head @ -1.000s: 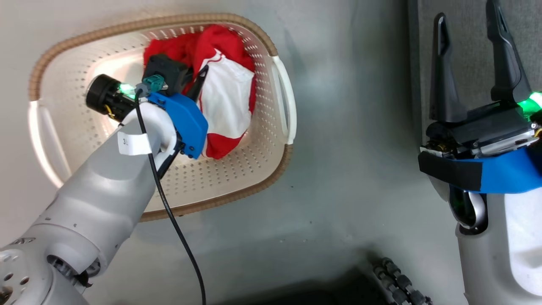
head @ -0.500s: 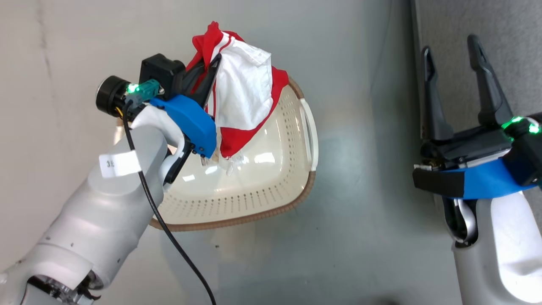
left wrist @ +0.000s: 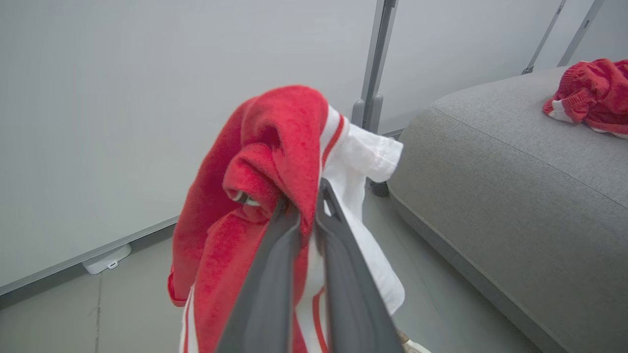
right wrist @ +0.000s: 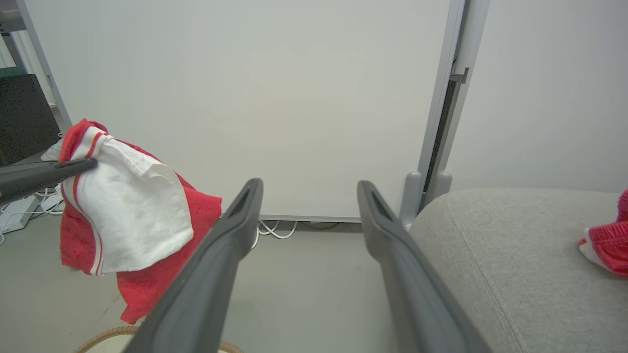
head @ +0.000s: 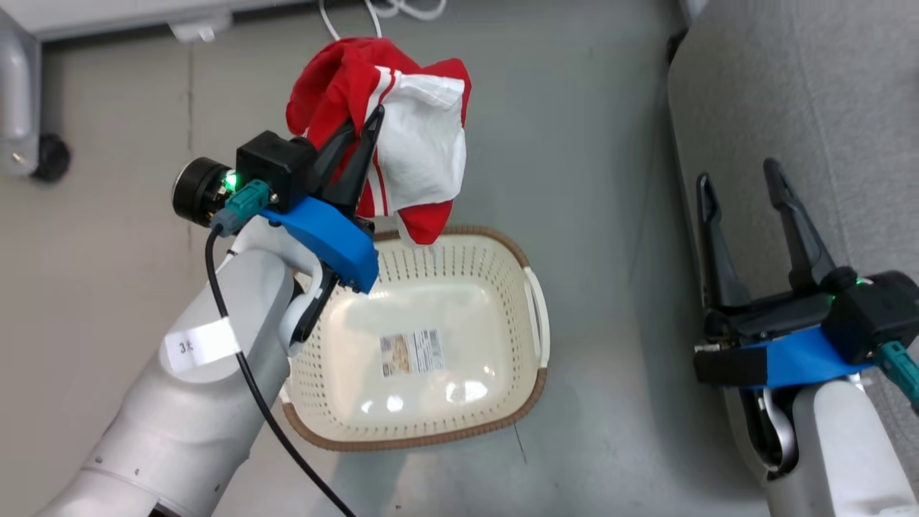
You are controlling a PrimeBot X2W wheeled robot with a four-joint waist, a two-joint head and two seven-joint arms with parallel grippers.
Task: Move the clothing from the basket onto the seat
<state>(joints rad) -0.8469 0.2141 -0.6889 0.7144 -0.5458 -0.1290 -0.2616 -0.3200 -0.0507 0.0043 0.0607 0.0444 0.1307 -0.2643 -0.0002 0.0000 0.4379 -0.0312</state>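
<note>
clothing [head: 416,154]: soft cloth, matt | basket [head: 531,345]: glossy plastic, perforated | seat [head: 811,93]: woven fabric, matt

Before me a grey floor [head: 596,143] meets a white wall [right wrist: 274,88]; white cables [right wrist: 277,229] lie at its foot, near a grey post [right wrist: 444,113], a black caster [head: 49,158] off to my left

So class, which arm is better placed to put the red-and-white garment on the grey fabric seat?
Right. The left claw is shut on the soft red-and-white garment, above the oval cream plastic basket; the right claw is open and empty near the grey fabric seat.
</note>
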